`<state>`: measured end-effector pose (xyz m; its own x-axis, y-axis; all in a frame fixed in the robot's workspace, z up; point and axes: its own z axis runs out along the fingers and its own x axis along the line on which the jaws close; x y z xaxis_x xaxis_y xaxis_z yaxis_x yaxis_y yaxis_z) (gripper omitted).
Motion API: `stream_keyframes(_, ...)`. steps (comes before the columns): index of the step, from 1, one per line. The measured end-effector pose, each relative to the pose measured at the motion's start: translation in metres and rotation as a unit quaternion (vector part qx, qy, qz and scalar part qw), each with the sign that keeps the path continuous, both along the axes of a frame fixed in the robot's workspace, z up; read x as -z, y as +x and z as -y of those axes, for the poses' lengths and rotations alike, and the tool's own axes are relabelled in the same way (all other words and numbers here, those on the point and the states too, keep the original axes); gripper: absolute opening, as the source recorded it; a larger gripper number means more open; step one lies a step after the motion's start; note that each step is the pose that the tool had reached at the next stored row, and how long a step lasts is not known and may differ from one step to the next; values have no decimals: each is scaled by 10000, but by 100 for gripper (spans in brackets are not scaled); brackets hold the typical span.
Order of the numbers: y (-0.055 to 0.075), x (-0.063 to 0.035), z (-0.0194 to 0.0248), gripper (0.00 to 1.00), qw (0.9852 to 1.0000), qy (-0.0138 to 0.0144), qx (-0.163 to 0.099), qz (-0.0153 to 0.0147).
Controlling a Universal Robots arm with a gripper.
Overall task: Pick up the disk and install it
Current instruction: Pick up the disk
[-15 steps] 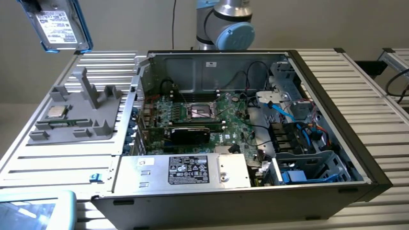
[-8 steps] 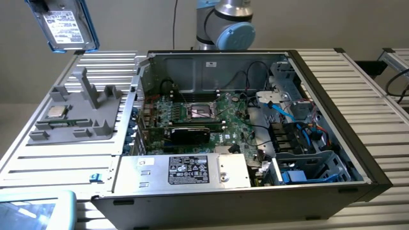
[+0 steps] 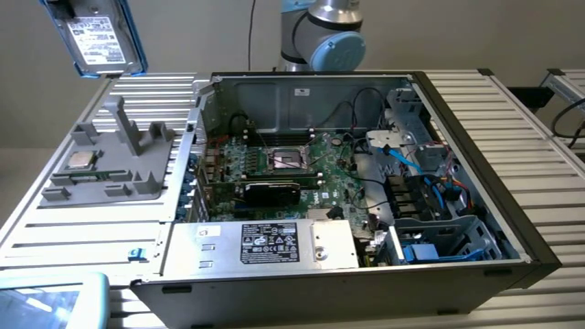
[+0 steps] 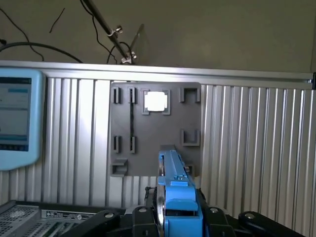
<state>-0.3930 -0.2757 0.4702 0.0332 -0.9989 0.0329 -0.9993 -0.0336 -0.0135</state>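
Above grey fixture (image 3: 128, 130): one disk (image 3: 96, 34) clamped, one chip (image 3: 82, 161) seated.

WALL: you face a plain beige wall (image 3: 183, 34) behind the counter | COUNTER: your counter (image 3: 494, 103) is silver ribbed aluminium slats | NEIGHBOUR: a second ribbed bench (image 3: 568, 81) stands at the exterior view's right edge | CABLES: thin black cables (image 4: 34, 45) cross your wall | LIGHT: soft, even

Blue-framed disk (image 4: 175, 190) edge-on in claw (image 4: 178, 218)
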Motion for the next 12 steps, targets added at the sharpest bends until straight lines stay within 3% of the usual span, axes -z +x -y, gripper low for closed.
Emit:
stream_keyframes(2, 5, 0, 19, 37, 10000, -37, 0, 22)
stream_keyframes(5, 19, -1, 59, 37, 10000, -62, 1, 53)
stream_keyframes(12, 155, -19, 149, 37, 10000, -68, 0, 63)
